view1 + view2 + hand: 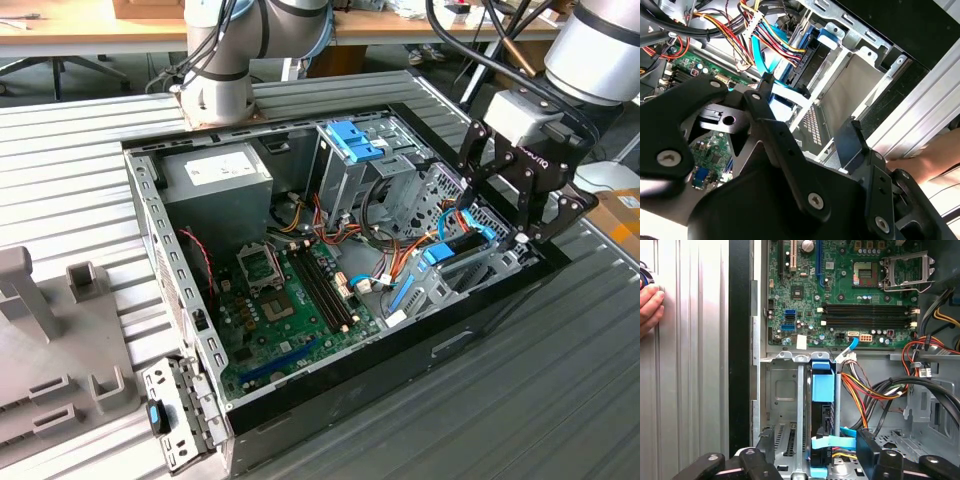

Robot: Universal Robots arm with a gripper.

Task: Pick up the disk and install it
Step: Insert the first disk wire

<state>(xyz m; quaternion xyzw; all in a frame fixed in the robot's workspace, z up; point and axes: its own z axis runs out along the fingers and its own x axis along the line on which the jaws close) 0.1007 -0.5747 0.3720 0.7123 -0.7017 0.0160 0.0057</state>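
Gripper (493,232), jaws spread and holding nothing, hangs at three o'clock in the exterior view over the drive cage (440,290). Disk (460,243) stands on edge there, blue-railed. Best practice, judging by this: straddle it evenly, clear of the cables (867,390).

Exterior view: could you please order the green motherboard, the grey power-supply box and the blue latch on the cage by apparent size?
1. Green motherboard, largest.
2. Grey power-supply box, somewhat smaller, though it lies farther from the camera.
3. Blue latch, clearly smallest.
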